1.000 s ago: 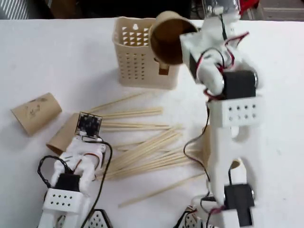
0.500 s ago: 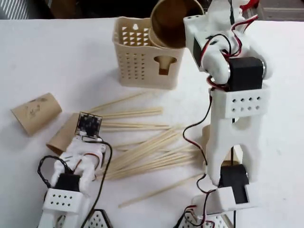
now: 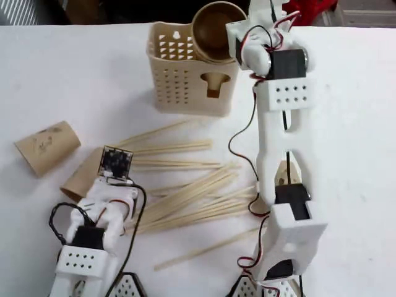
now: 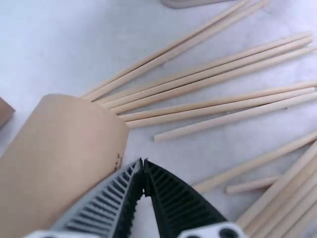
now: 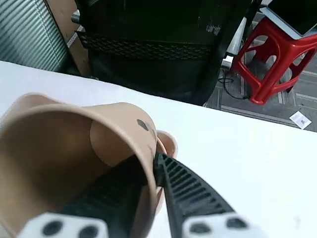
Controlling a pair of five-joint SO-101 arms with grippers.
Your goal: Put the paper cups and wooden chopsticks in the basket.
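Observation:
My right gripper [image 5: 157, 161] is shut on the rim of a brown paper cup [image 5: 74, 148], with one finger inside and one outside. In the high view this cup [image 3: 216, 23] hangs mouth-up over the far right corner of the cream perforated basket [image 3: 179, 80]. My left gripper [image 4: 143, 166] is shut and holds nothing, right beside a second cup [image 4: 59, 158] that lies on its side [image 3: 79, 179]. A third cup [image 3: 46, 147] lies at the left. Several wooden chopsticks [image 3: 185, 185] are strewn over the middle of the table [image 4: 223, 84].
The right arm [image 3: 281, 154] stretches from the near edge to the basket, over the right ends of the chopsticks. Something brown [image 3: 286, 175] shows through a gap in that arm. A red stool [image 5: 277, 54] and dark furniture stand beyond the table's far edge.
The right arm has stretched farther away and carried its cup from the basket's near right side to above its far right corner. The left arm has stayed still.

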